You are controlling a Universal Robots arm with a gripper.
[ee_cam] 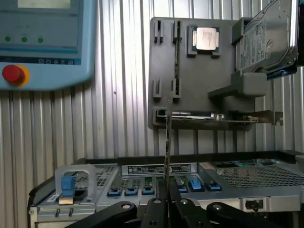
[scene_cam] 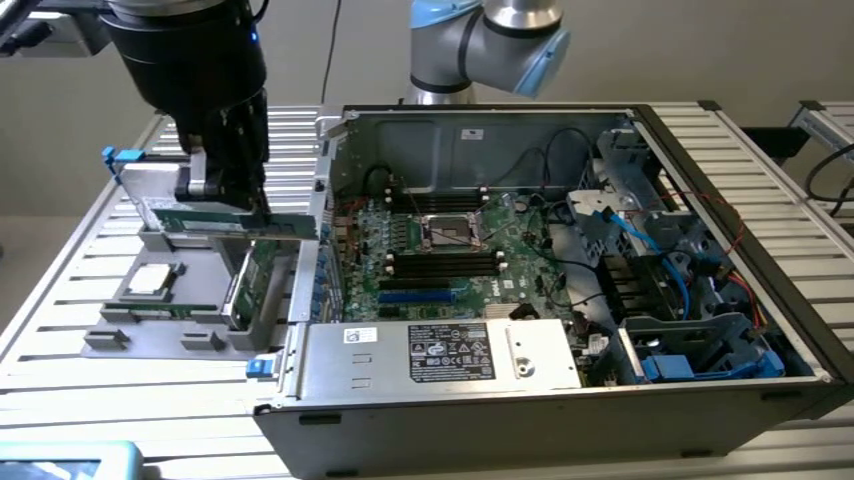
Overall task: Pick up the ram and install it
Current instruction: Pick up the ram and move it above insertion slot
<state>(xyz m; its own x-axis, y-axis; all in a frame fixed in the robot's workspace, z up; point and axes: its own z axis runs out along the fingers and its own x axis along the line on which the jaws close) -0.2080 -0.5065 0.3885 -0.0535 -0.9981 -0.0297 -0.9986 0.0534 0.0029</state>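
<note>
Case wall stands between hand and seemingly open motherboard.

Long thin ram stick: green.
Flat motherboard: green, black and blue slots.
Plastic parts tray: grey.
Slatted metal table: silver, ribbed.
Round pendant button: red, yellow ring.
</note>
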